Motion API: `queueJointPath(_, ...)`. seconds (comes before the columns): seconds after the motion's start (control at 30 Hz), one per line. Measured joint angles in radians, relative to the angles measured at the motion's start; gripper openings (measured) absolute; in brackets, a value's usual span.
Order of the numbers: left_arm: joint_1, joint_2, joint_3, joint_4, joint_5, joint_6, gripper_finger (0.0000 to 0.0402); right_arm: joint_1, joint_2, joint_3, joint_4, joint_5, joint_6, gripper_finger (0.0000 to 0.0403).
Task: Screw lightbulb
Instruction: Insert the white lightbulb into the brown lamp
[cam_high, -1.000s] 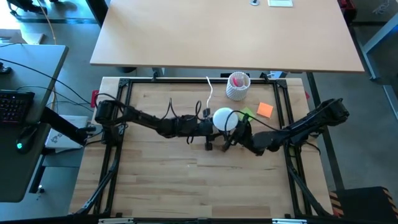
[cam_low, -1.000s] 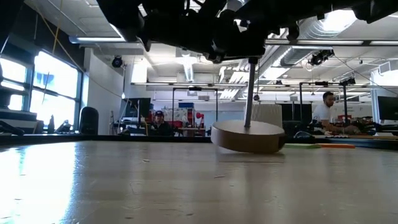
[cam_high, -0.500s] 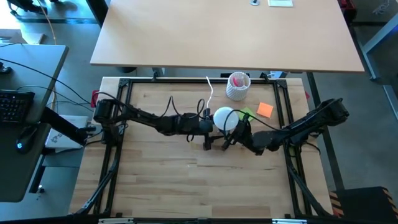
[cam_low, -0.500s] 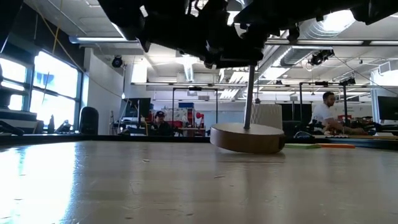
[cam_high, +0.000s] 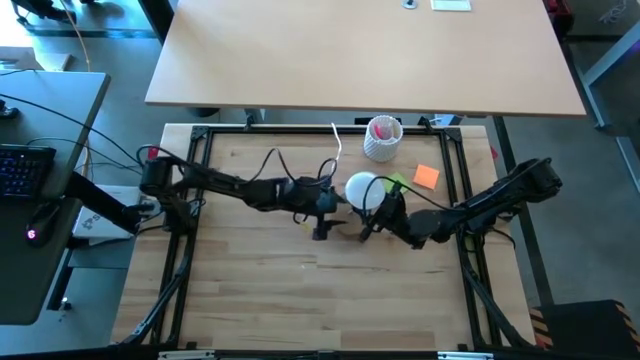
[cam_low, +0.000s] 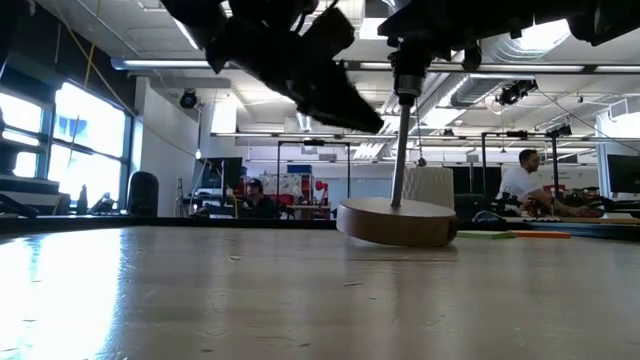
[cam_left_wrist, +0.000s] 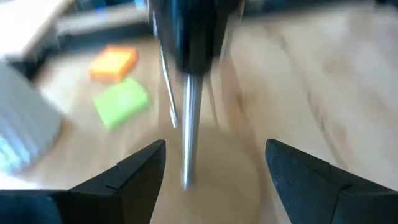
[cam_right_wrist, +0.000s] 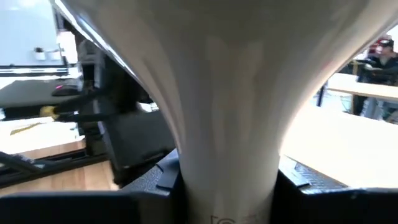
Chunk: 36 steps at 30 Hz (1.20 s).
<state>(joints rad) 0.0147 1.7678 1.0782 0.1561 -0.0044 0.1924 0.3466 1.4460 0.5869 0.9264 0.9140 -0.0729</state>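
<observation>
The white lightbulb (cam_high: 362, 188) stands globe-up over the lamp stand at mid table, with my right gripper (cam_right_wrist: 227, 186) shut on it from the right. The stand is a round wooden disc (cam_low: 397, 220) with a thin metal rod (cam_left_wrist: 189, 130) and a black socket (cam_low: 408, 75) on top. It is tilted, and I cannot tell whether its rim rests on the table. My left gripper (cam_left_wrist: 214, 171) is open just left of the rod, its fingers wide on either side and touching nothing. In the low view the arms hide the bulb. My right gripper pinches the bulb's narrow neck (cam_right_wrist: 224, 168) between its two fingers, one on each side. The fingers come in level from the table's right. The globe widens above them. The gripper hides where the bulb's base meets the socket.
A white perforated cup (cam_high: 381, 137) with pink contents stands at the far edge, with a white cable (cam_high: 337, 145) beside it. Green (cam_high: 398, 183) and orange (cam_high: 426, 177) notes lie right of the bulb. The near half of the wooden tabletop (cam_high: 320, 290) is bare. People sit in the room beyond.
My left gripper has opened, let go of the stand's upper part and drawn back a little toward the table's left edge, tipping its fingers downward. The bulb, the stand and my right gripper have stayed where they were.
</observation>
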Motion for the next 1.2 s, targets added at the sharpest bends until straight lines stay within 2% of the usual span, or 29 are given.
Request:
queueJointPath(0.07,0.000,-0.020,-0.002,-0.091,-0.007,-0.005,0.0270,0.000,0.001,0.000,0.014,-0.019,-0.020,0.0128)
queueJointPath(0.17,0.000,-0.043,-0.009,-0.123,-0.009,-0.011,0.0270,0.000,0.001,-0.001,0.018,-0.024,-0.039,0.0130)
queueJointPath(0.43,0.000,-0.186,-0.163,0.144,-0.076,-0.021,0.0270,-0.019,0.001,-0.001,0.018,-0.046,-0.040,0.0132)
queueJointPath(0.57,-0.023,-0.279,-0.182,0.144,-0.139,0.020,0.0270,-0.058,0.001,-0.001,0.016,-0.108,-0.035,0.0132)
queueJointPath(0.77,-0.033,-0.406,-0.178,0.293,-0.125,0.090,0.0271,-0.125,0.001,-0.001,-0.002,-0.192,0.026,0.0132)
queueJointPath(0.93,0.036,-0.402,-0.085,0.252,-0.019,0.075,0.0266,-0.177,0.000,-0.001,-0.031,-0.268,0.076,0.0132)
queueJointPath(1.2,0.131,-0.238,0.186,0.005,0.153,0.108,0.0247,-0.227,0.000,0.000,-0.058,-0.340,0.103,0.0132)
